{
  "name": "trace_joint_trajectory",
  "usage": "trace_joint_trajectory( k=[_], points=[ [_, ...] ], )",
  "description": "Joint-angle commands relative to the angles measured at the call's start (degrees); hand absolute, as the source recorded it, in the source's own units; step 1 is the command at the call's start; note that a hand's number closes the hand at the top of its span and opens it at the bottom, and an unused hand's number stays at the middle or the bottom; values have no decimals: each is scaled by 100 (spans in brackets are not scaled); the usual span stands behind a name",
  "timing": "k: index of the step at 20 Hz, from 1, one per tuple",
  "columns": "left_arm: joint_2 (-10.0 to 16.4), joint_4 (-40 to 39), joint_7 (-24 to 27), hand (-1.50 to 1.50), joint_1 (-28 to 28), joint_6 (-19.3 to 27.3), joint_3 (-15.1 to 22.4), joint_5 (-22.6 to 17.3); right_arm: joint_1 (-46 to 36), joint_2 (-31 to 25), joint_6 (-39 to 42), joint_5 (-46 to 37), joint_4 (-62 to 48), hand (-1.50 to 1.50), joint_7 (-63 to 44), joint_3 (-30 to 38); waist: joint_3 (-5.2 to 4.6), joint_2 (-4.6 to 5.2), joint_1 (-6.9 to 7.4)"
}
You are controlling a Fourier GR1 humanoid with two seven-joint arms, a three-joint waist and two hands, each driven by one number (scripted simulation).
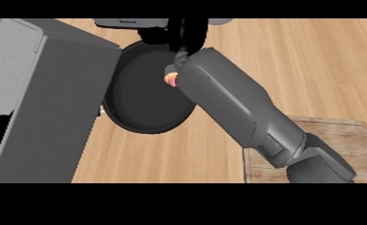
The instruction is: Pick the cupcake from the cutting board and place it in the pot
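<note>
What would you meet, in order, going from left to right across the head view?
left forearm → pot → cupcake, peeking out over the pot's right part → cutting board

The desk is pale wood with fine straight grain and a smooth, low-sheen finish. The board is a greyer, browner wood with coarser, rougher-looking grain. The pot is near-black and matt inside, like coated metal, with a slightly lighter rim. The right forearm and left forearm look like smooth grey plastic shell, matt, with soft shading. The right hand is black and dull. Too little of the cupcake shows to tell its surface.
</note>
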State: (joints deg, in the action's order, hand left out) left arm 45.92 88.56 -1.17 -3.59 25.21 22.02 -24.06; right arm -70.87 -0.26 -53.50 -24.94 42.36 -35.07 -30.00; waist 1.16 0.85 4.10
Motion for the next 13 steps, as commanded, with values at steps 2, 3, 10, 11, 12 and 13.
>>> trace_joint_trajectory(
  k=[2,3,10,11,12,13],
  points=[
    [-372,-455,111,0,20,-32,-31,-32,138,25,-291,688,512,-150,156,104,-121,-29,-205],
    [-403,-216,-71,0,-26,149,39,12,400,25,-468,796,618,-150,478,154,-115,-27,-215],
    [-179,-289,120,0,285,-19,-284,-195,1521,25,-453,886,1894,-150,609,-145,-115,-100,-436],
    [-270,-390,204,0,390,143,-167,-54,1876,25,-471,772,2350,-150,541,-438,-116,-122,-509],
    [-272,73,16,0,548,411,-91,-20,2115,-74,-410,790,2486,-150,690,-306,-110,-126,-480],
    [-228,-325,204,0,396,77,-264,-162,2394,-143,-442,746,2740,-150,807,-388,-115,-114,-526]
  ],
)
